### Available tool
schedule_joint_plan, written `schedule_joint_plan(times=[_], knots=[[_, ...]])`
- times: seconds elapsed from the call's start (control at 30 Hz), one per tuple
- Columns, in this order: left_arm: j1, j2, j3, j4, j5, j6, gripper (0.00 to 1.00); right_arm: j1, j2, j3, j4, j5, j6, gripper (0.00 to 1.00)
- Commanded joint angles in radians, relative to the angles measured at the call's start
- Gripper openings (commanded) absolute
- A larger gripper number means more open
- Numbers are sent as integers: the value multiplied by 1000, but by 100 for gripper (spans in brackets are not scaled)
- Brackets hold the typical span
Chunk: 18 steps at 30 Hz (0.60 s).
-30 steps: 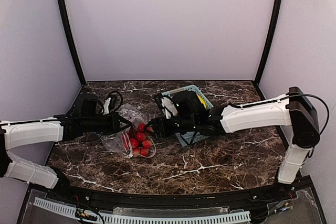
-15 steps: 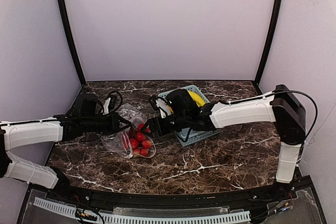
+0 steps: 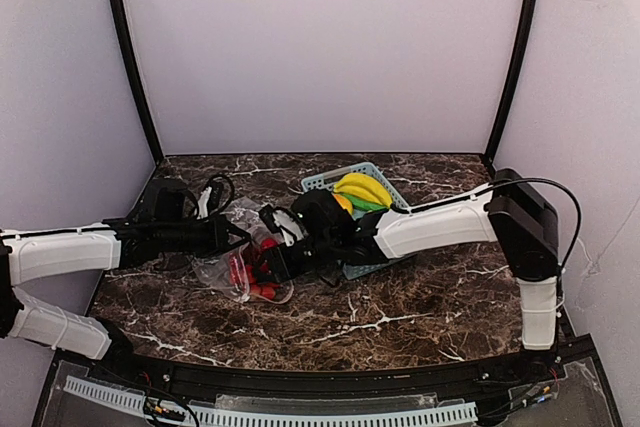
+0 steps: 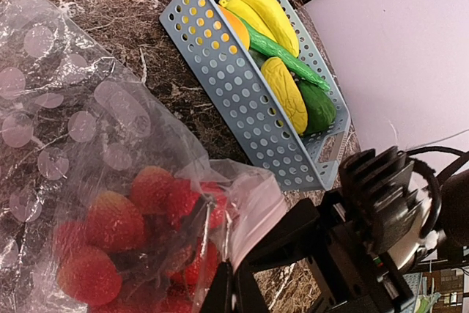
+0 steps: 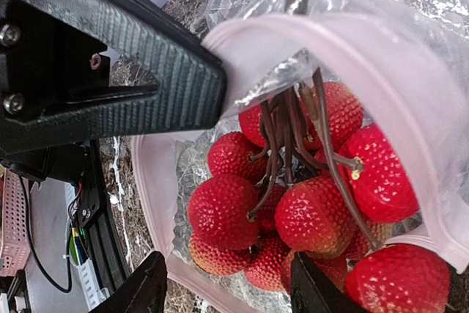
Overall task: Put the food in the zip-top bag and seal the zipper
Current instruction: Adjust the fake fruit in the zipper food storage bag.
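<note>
Zip-top bag (image 4: 88, 130) mouth held up for loading.
Zipper (image 5: 293, 42) pinched by left gripper (image 3: 225, 237); right gripper (image 5: 234, 284) jaws apart over red fruit bunch (image 5: 308, 210) inside.

i see the clear, dotted zip-top bag (image 4: 80, 130) slumped on the table (image 4: 157, 64), its pinkish zipper (image 5: 381, 56) unsealed and curved wide open. red fruits (image 5: 308, 210) with brown stems sit bunched inside it. yellow bananas (image 4: 267, 12), an orange piece (image 4: 236, 28) and green vegetables (image 4: 319, 108) lie in the light-blue basket (image 4: 242, 100).
</note>
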Motion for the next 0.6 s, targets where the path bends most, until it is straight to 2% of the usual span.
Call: schedule_joint_plan(times=[0.0, 0.23, 0.57], knots=[[5, -9, 11, -15, 10, 10, 1, 18, 34, 43, 14, -6, 19, 56], [5, -19, 13, -27, 2, 16, 1, 20, 2, 20, 18, 44, 24, 57], [6, -41, 18, -61, -13, 40, 1, 25, -194, -197, 1, 190, 67, 61]])
